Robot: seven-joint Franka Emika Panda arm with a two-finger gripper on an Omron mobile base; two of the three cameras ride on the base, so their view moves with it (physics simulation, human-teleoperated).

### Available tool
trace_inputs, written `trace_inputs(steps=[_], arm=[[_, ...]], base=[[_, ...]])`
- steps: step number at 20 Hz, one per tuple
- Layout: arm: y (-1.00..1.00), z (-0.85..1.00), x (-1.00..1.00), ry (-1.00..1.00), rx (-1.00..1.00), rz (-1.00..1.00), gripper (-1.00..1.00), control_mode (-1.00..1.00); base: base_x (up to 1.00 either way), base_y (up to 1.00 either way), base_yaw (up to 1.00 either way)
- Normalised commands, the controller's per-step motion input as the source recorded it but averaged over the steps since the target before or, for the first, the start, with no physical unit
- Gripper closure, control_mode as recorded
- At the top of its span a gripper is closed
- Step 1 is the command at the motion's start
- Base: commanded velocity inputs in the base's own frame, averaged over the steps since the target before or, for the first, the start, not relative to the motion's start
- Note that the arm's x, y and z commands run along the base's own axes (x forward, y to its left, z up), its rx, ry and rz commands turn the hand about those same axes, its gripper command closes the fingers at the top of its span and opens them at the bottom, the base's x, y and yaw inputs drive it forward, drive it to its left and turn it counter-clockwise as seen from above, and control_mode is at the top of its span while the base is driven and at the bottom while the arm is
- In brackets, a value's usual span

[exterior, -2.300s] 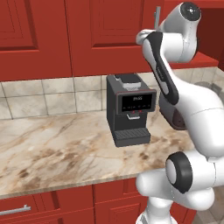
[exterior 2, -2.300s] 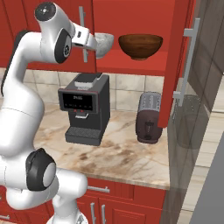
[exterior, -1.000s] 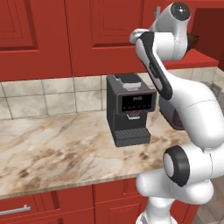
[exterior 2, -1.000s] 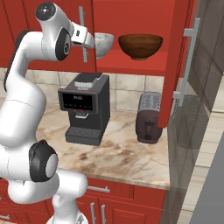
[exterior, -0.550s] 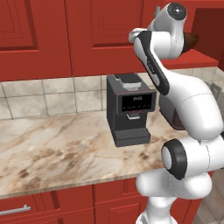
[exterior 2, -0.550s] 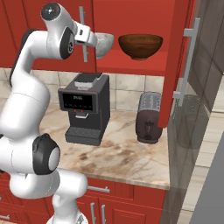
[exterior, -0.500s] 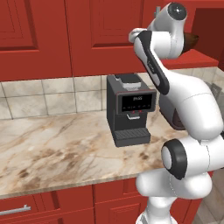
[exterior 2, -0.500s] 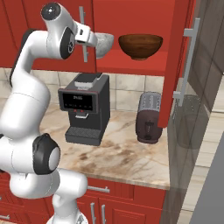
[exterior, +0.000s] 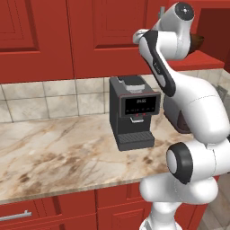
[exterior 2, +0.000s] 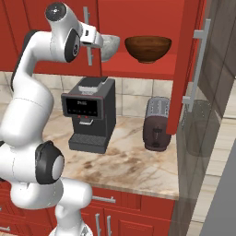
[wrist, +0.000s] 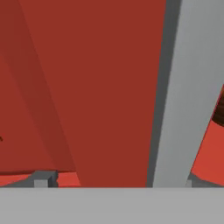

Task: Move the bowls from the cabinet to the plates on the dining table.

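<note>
Up on the red cabinet shelf [exterior 2: 152,69], a glossy brown round bowl [exterior 2: 148,48] is seen beside a grey-white marbled bowl [exterior 2: 109,46]; the hand [exterior 2: 94,39] is held open.

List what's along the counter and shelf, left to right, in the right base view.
Coffee machine → grey-white marbled bowl → dark brown bowl → toaster → open cabinet door.

The white arm's hand covers the near side of the grey-white marbled round bowl [exterior 2: 109,46] on the red shelf, so contact with the gripper cannot be judged. Beyond it, the dark glossy brown round bowl [exterior: 196,42] peeks from behind the arm. The two grey fingertips [wrist: 43,179] are cut off low.
</note>
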Motion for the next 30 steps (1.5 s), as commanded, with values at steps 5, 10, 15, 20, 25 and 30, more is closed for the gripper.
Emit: trace_inputs(steps=[5, 10, 15, 20, 25, 30], arm=[[0.01, -0.05, 0.15, 0.01, 0.00, 0.00, 1.00, -1.00], [0.00, 0.00, 0.01, 0.01, 0.00, 0.00, 1.00, -1.00], [0.07, 0.00, -0.05, 0.01, 0.00, 0.00, 1.00, -1.00], [0.33, 0.00, -0.35, 0.00, 0.00, 0.01, 1.00, -1.00], [0.48, 0.00, -0.32, 0.00, 0.00, 0.05, 1.00, -1.00], [0.61, 0.00, -0.33, 0.00, 0.00, 0.05, 1.00, -1.00]], base=[[0.00, 0.00, 0.00], [0.00, 0.00, 0.00], [0.00, 0.00, 0.00], [0.00, 0.00, 0.00], [0.00, 0.00, 0.00], [0.00, 0.00, 0.00]])
